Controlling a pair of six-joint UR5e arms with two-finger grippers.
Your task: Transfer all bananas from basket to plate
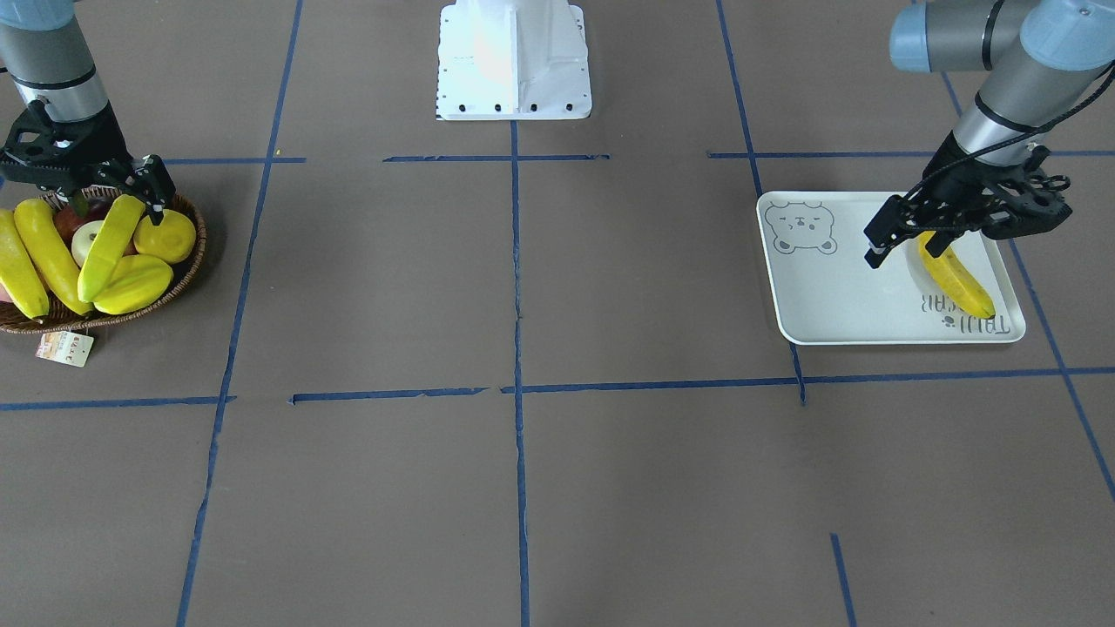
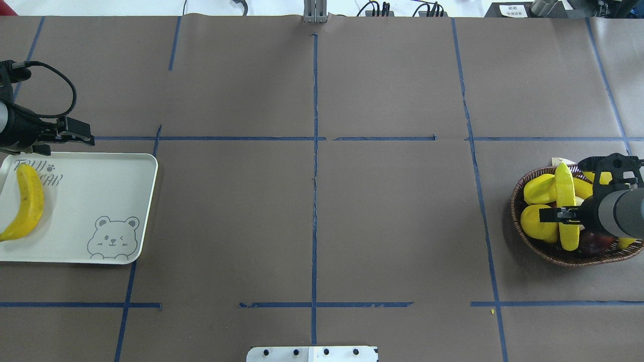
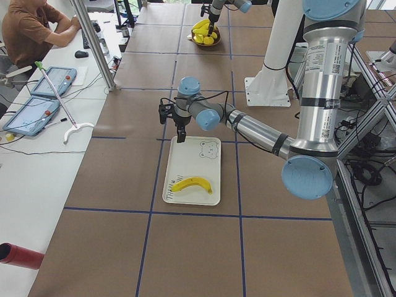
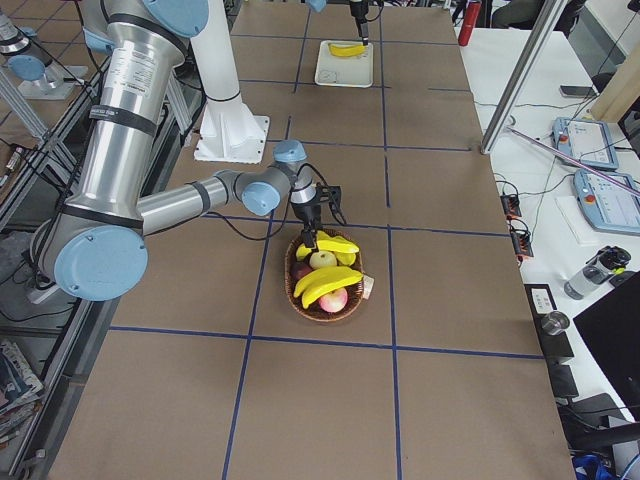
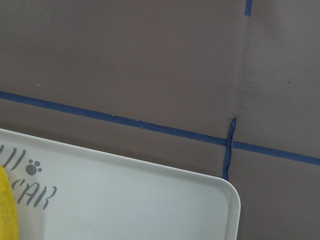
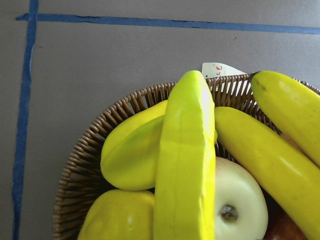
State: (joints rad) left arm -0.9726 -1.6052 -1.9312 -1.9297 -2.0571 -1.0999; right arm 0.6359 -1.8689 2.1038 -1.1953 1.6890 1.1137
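- L gripper hangs high above the plate, near the counter's left end. Fingers spread, nothing btwn them.
- One banana lies flat on the plate at its lettered end, along the short rim toward the counter's left end. The bear print is at the plate's other end.
- R gripper is down over the basket, near the counter's right end, at the robot-side end of the top banana. It's open and doesn't pinch the fruit, only stands close to it.
- Top banana sits tilted across the pile, over a starfruit and a pale apple.
- Two more bananas lie side by side at the basket's rim nearest the counter's right end.
- Also in the basket: a round yellow fruit, just beside the R gripper.
- Paper tag hangs from the basket rim on the operators' side, flat on the counter.
- Blue tape lines grid the brown counter.
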